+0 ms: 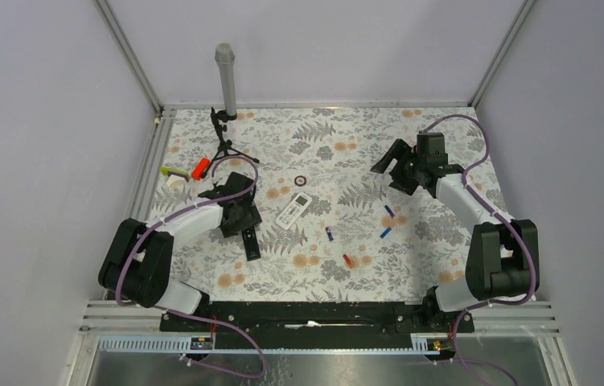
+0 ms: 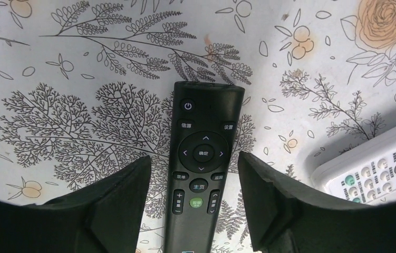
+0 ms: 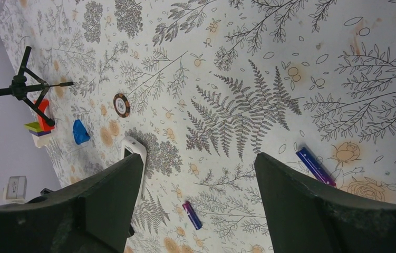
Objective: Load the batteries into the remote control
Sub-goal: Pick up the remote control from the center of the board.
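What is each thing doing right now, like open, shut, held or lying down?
left end effector: open, straddling the black remote, gaps both sides
right end effector: open, empty, raised
black remote: flat, buttons up, not gripped
white remote: flat, buttons up
batteries: four seen, lying loose

The surface [image 1: 363,133] has a white covering printed with grey ferns and orange flowers, evenly lit, with only soft shadows. Plain pale lilac-grey walls [image 1: 33,121] close it in on its left, right and far sides. From its two far corners slanting aluminium rails [image 1: 130,60] rise, a ribbed metal rail [image 1: 121,316] runs along its near edge, and a dull metal sheet [image 1: 322,370] lies nearer still
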